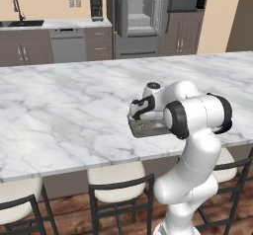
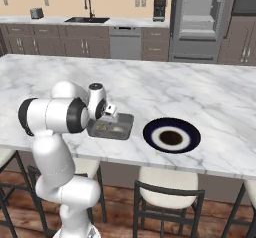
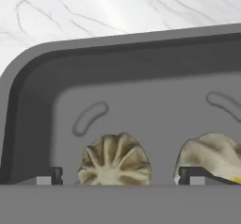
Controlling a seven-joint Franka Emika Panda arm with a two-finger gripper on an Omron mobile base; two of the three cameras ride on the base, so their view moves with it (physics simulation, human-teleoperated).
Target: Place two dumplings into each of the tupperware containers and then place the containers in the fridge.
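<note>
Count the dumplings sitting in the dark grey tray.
2. One wrinkled beige dumpling lies near the middle of the dark grey rectangular tray; the second dumpling sits beside it, toward the hand view's right edge. More could be hidden.

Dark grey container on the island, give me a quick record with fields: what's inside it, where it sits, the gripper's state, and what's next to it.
container: dark grey tupperware container, near the front edge of the marble island
contents: two dumplings side by side
gripper: gripper open, fingertips at the tray's rim
neighbour: navy-rimmed round plate to its right
fridge: fridge door open
</note>
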